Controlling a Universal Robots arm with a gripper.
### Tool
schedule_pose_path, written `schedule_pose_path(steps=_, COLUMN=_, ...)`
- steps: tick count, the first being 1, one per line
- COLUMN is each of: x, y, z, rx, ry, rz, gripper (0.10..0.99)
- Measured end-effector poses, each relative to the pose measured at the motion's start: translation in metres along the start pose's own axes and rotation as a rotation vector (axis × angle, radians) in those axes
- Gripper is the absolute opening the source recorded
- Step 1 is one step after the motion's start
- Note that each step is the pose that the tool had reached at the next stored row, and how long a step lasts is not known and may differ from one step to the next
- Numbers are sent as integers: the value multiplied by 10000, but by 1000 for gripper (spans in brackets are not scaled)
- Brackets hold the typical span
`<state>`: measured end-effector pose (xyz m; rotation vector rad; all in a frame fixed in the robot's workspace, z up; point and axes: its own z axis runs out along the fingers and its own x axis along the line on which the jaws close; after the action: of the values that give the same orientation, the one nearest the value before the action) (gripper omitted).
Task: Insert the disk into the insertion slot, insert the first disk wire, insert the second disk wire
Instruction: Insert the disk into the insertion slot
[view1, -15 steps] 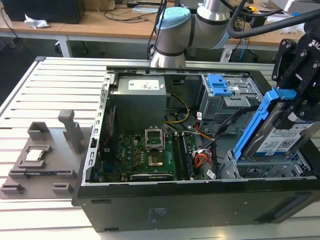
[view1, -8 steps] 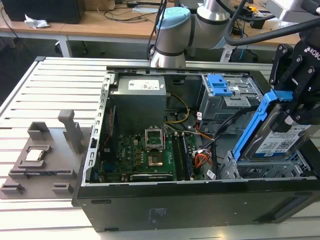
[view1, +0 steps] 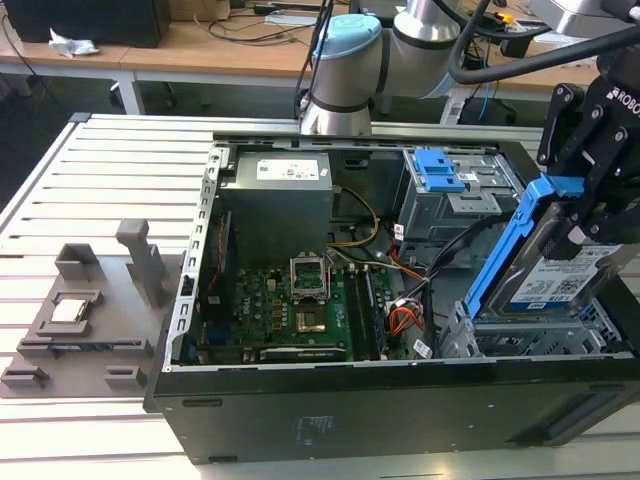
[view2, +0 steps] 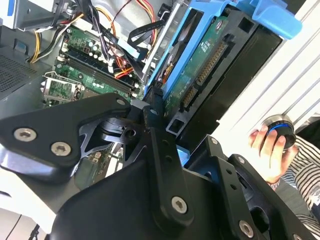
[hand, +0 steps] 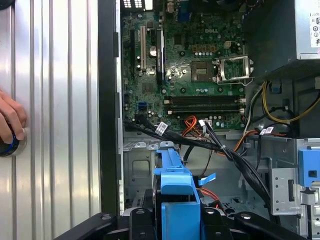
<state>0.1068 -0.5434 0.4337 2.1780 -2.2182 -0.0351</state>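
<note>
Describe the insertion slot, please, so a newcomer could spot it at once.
On the exterior view's right, find the near corner of the open computer case. Under the tilted disk in the gripper sits the insertion slot: low, grey, perforated, unlike the taller cage with a blue latch behind.

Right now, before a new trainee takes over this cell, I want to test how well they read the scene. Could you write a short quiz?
1. True or false: the silver-grey hard drive in its bright blue plastic carrier lies flat, fully seated in the low grey perforated metal cage.
2. The fingers of the black gripper are shut on: A) an orange cable, B) the carrier's upper end, C) a memory stick.
3. What does the person's hand rest on?
Key: 1 false, it stands tilted. 2 B. 3 a round blue-ringed knob on the ribbed metal table.
</note>
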Motion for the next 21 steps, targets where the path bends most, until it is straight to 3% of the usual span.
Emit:
schedule_pose_path(steps=3, x=-2, y=0, z=16, rx=-17, ry=3, rz=1, gripper=365)
schedule_pose_path(steps=8, x=-2, y=-6, z=105, rx=-92, ry=4, rz=0, gripper=365)
schedule_pose_path(steps=21, x=-3, y=-13, z=267, rx=-107, ry=3, rz=-1, gripper=365)
